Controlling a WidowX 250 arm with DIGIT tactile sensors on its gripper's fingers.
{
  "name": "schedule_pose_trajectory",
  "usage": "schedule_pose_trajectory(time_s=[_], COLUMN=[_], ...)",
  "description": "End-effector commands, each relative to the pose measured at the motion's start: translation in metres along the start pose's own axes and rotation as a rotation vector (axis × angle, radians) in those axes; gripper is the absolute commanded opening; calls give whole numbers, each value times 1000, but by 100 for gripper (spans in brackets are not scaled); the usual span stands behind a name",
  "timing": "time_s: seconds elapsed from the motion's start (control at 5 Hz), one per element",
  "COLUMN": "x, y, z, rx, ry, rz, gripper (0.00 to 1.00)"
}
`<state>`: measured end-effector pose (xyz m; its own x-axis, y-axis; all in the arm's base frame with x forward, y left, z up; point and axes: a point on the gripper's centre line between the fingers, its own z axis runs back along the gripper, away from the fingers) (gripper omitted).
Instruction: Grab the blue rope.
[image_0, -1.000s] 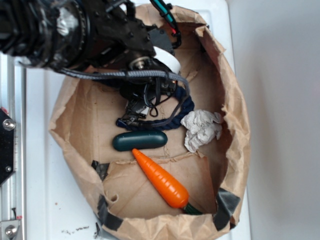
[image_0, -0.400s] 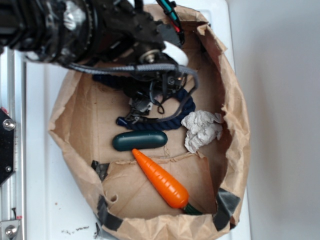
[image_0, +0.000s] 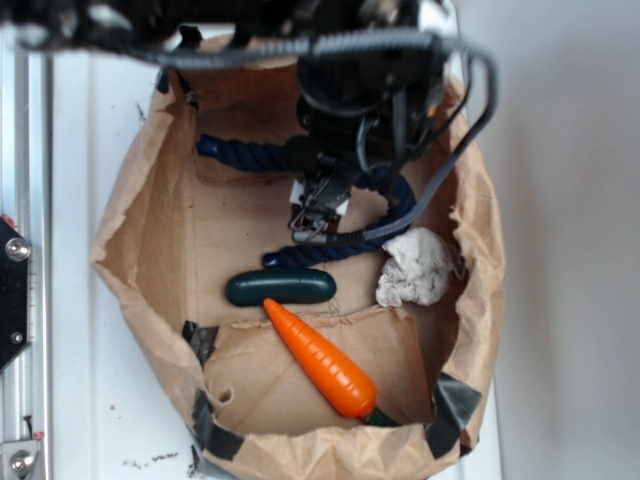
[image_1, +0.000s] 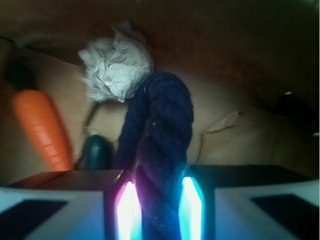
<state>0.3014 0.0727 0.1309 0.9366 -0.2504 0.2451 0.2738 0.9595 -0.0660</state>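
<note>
The blue rope (image_0: 245, 155) is a thick twisted navy cord bent in a U inside the paper bag (image_0: 130, 210). One leg runs along the back left, and the bend curves round on the right to a lower end near the green capsule. My gripper (image_0: 318, 212) reaches down over the middle of the U. In the wrist view the blue rope (image_1: 160, 130) runs straight between my two lit pads, and my gripper (image_1: 159, 210) is shut on it.
A dark green capsule (image_0: 280, 287) lies just below the rope, with an orange carrot (image_0: 320, 360) in front of it. A crumpled white paper ball (image_0: 412, 268) sits to the right. The bag's walls rise all round. Arm cables hang over the bag's back.
The arm has swung right and toward the back of the bag. The rope has shifted right with the gripper, and its back-left leg now shows.
</note>
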Motion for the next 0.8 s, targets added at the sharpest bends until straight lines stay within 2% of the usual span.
schedule_pose_trajectory(time_s=[0.0, 0.2, 0.4, 0.6], x=[1, -4, -1, 3], y=[-31, -46, -56, -51], z=[95, 106, 111, 110], rx=[186, 226, 252, 237], ry=[-142, -171, -144, -138], rz=[82, 164, 175, 162], gripper=[0, 0, 0, 0])
